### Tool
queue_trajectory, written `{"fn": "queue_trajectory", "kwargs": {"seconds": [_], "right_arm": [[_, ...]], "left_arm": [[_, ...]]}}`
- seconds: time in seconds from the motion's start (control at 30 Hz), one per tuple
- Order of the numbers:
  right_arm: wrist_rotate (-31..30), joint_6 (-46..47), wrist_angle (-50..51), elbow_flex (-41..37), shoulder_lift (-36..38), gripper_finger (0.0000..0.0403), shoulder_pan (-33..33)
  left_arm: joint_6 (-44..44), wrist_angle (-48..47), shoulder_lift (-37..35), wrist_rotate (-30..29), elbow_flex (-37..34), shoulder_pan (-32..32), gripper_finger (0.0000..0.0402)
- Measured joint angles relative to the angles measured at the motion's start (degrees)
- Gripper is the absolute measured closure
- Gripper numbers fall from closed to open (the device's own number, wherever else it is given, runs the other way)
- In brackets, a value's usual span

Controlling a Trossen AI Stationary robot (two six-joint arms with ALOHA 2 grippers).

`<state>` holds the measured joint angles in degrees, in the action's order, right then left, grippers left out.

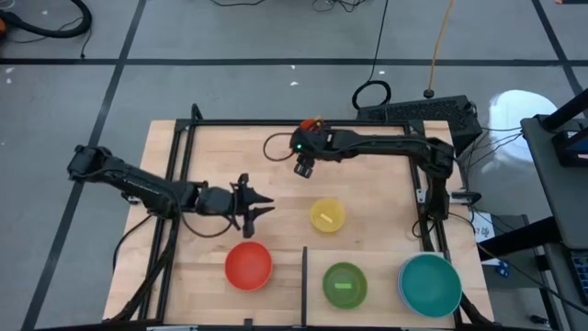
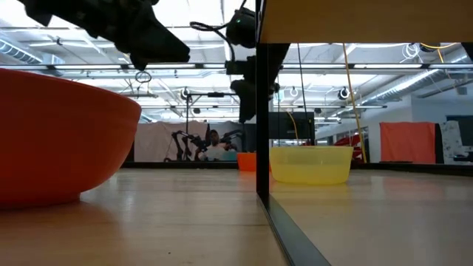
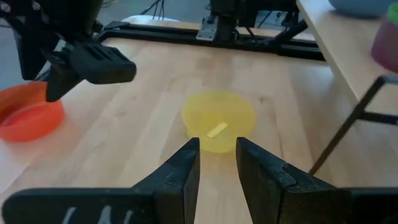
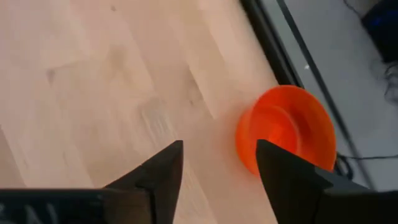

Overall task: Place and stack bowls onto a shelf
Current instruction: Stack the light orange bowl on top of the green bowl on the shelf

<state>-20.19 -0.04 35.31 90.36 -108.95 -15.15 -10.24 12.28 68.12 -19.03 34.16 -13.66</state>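
Left tool (image 1: 260,208) is hovering empty over the tabletop (image 1: 220,152), fingers spread narrowly, with the yellow bowl (image 1: 327,215) at its 3 o'clock. Right tool (image 4: 219,163) is hanging near the far edge, fingers spread, above the orange bowl (image 4: 286,127). Red bowl (image 1: 249,265), green bowl (image 1: 344,283) and teal bowl (image 1: 430,285) are sitting along the near edge.

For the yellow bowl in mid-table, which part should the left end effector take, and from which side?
Probably the rim of the yellow bowl on the side facing the left end effector. The bowl sits upright and open with nothing touching it, so one finger could go inside the wall and one outside. The end effector is open, apart from the bowl, and already points at it.
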Motion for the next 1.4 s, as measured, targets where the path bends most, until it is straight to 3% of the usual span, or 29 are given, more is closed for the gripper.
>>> {"fn": "queue_trajectory", "kwargs": {"seconds": [0.23, 0.47, 0.67, 0.87, 1.1, 1.27, 1.4], "right_arm": [[-5.0, -7.1, 4.3, 0.1, -2.4, 0.0159, 0.5], [-11.1, -11.6, 3.3, 0.0, -4.7, 0.0129, 0.2], [-12.9, -17.6, 0.2, -2.2, -4.8, 0.0128, -0.3], [-8.2, -21.1, -1.8, -4.2, -4.8, 0.0136, -0.8], [-11.5, -22.9, -8.7, -7.8, -4.8, 0.0137, -1.6], [-18.4, -27.3, -17.8, -13.4, -4.8, 0.0137, -1.4], [-18.5, -28.8, -21.8, -15.9, -4.8, 0.0138, -1.3]], "left_arm": [[-0.4, 0.1, 0.0, -4.6, -0.7, -4.4, 0.0293], [0.1, 0.3, 0.0, -5.1, -0.7, -5.9, 0.0293], [0.9, 0.3, 0.0, -5.2, -0.7, -6.5, 0.0293], [1.6, 0.4, 0.0, -5.2, -0.7, -7.1, 0.0293], [2.1, 0.4, 0.0, -6.3, -0.7, -8.0, 0.0293], [2.1, 0.4, 0.0, -7.1, -0.7, -8.7, 0.0293], [2.1, 0.5, 0.0, -7.1, -0.7, -9.0, 0.0293]]}}
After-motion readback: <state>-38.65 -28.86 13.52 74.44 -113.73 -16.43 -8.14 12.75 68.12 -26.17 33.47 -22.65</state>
